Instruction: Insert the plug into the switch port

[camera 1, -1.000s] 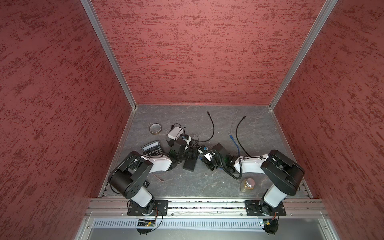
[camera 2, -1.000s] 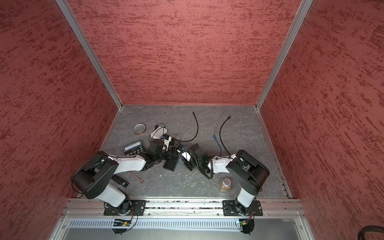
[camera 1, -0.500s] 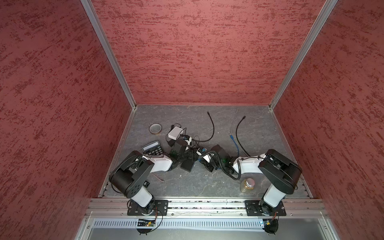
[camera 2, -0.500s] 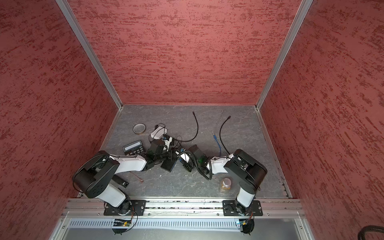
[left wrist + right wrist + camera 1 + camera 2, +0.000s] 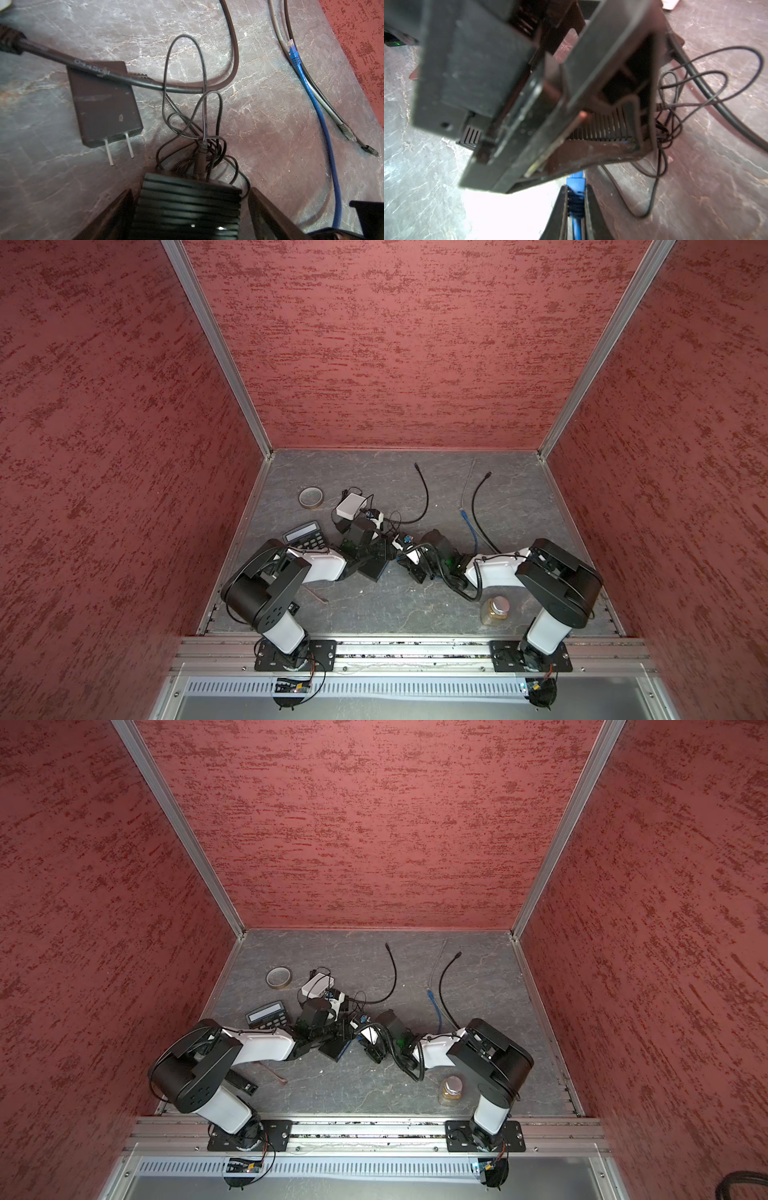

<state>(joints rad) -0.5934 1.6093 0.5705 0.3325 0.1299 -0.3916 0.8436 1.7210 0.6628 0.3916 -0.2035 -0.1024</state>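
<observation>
Plug [image 5: 575, 198] sits clamped in the right gripper [image 5: 576, 188], long axis along the jaws, tip pointing at the switch [image 5: 602, 124]; left gripper [image 5: 190, 190], spread wide, clasps the switch at mid-bench [image 5: 374, 614].

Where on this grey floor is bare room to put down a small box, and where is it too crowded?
Free: the front middle, bordered by the switch, the jar and the front rail; also the back strip between the tape roll and the back wall. Crowded: the middle, where switch, power adapter and tangled thin cords lie together.
</observation>
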